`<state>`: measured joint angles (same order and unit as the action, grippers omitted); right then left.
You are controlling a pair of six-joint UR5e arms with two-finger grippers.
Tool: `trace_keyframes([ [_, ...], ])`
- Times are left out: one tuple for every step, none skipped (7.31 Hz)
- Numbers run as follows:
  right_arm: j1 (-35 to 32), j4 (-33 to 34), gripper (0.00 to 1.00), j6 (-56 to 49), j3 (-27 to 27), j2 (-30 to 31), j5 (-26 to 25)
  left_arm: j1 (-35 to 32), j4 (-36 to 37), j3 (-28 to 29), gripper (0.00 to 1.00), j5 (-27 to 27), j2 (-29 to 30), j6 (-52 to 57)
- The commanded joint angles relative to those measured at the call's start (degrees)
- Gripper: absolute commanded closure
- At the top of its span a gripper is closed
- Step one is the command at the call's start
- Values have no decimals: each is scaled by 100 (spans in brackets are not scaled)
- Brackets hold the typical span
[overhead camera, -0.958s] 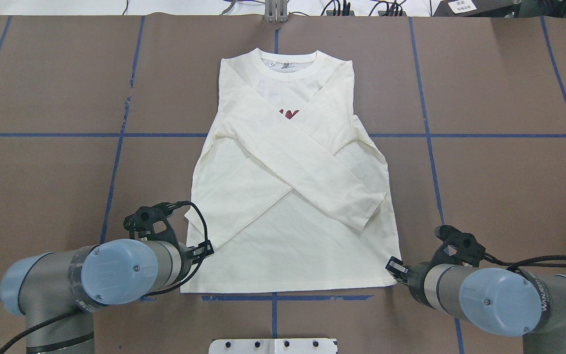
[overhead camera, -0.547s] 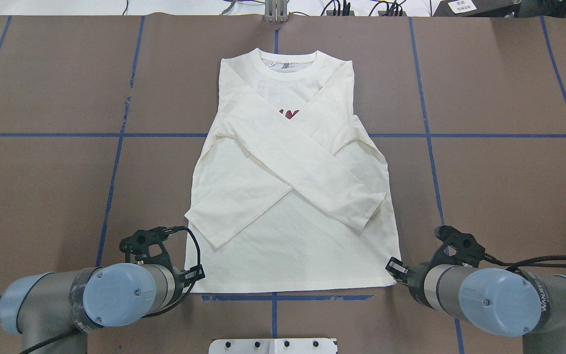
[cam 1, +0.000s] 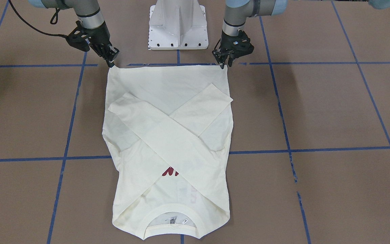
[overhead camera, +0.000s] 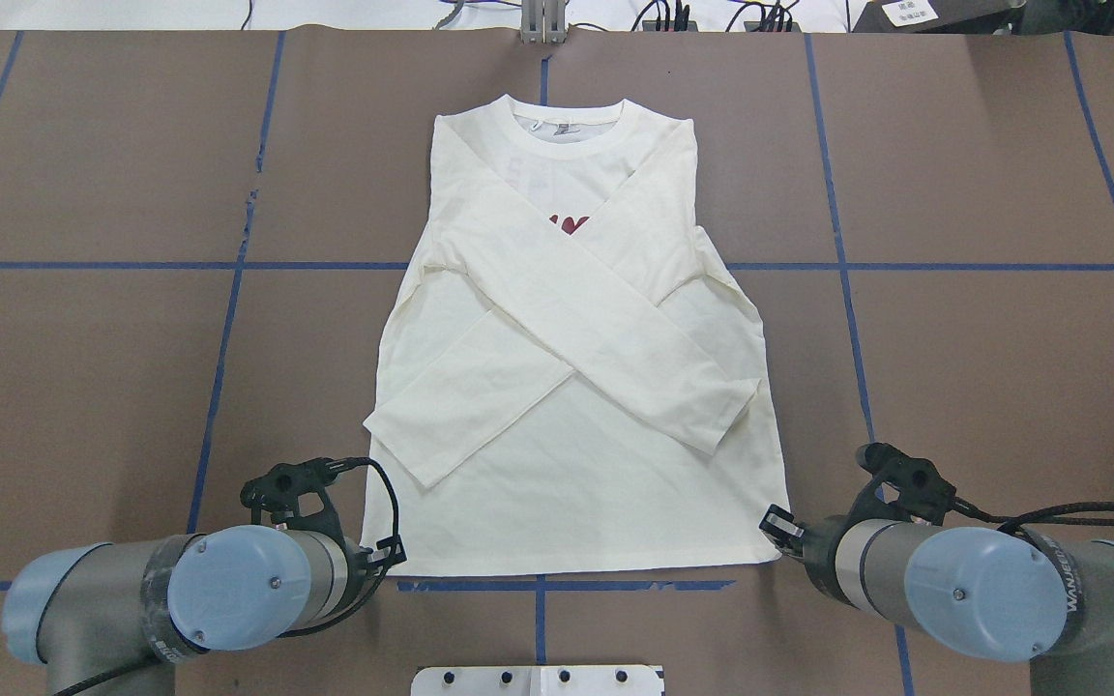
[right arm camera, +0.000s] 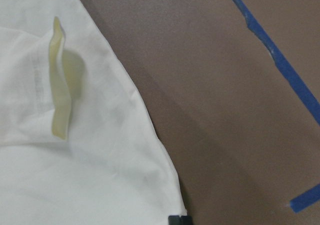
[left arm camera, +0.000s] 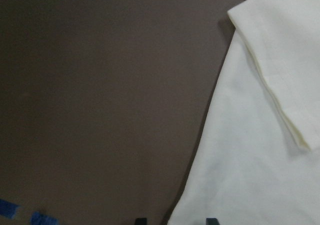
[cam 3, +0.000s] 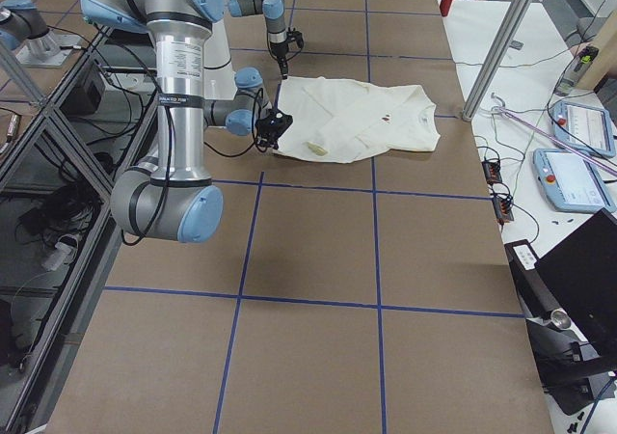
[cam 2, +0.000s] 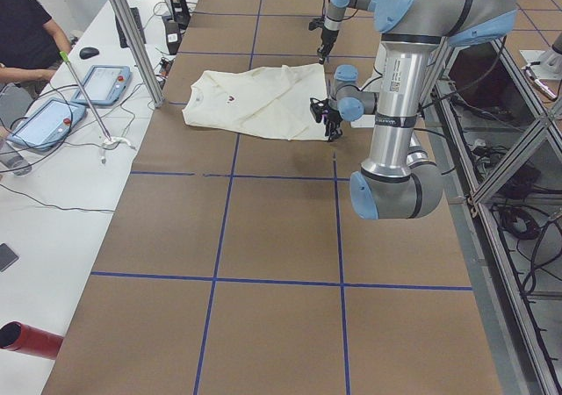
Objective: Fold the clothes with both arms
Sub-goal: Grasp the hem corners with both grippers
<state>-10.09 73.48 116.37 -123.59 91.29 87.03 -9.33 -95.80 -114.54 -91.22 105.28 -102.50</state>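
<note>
The cream-white shirt (overhead camera: 576,493) lies flat on the brown table, collar at the far side, both sleeves crossed over its front. A bit of dark red lettering (cam 1: 170,172) shows between the sleeves. My left gripper (overhead camera: 389,560) is low at the hem's left corner and open. In the left wrist view its two fingertips (left arm camera: 141,220) stand apart with the shirt's edge (left arm camera: 260,175) between them. My right gripper (cam 1: 111,63) is at the hem's other corner, shut on the cloth. The right wrist view shows the shirt's corner (right arm camera: 100,185) running into its closed tip (right arm camera: 180,219).
The white pedestal base (cam 1: 178,23) stands between the arms at the near edge. Blue tape lines (overhead camera: 228,319) cross the brown surface. Beyond the far edge are cables, tablets (cam 2: 48,118) and a seated person (cam 2: 26,22) at a white bench.
My left gripper has drawn back along the shirt's left edge from the sleeve cuff to the hem corner and come lower. The right gripper and the shirt have stayed put.
</note>
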Motion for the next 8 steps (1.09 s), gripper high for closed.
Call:
trace_keyframes([
  [-2, 0, 100, -9, 2, 3, 16, 71, 0, 20, 66, -28, 10, 11],
  [7, 0, 100, 0, -7, -5, 16, 71, 0, 29, 85, -28, 10, 11],
  [7, -9, 100, -9, -7, -6, 16, 71, 26, 20, 100, -19, 10, 2],
  [7, -9, 100, -9, 2, 3, 16, 54, 35, -41, 100, -19, -25, 28],
  [7, -9, 100, 0, -7, 3, 16, 54, 35, -59, 100, -80, 1, 63],
  [7, -9, 100, -9, -16, 3, 16, 28, 70, -251, 100, -237, -33, 64],
  [-2, -9, 100, 0, -42, -5, 7, 19, 218, -540, 100, -247, -51, 72],
  [50, -9, 100, 0, -269, 151, 7, 19, 315, -821, 100, -256, -69, 64],
])
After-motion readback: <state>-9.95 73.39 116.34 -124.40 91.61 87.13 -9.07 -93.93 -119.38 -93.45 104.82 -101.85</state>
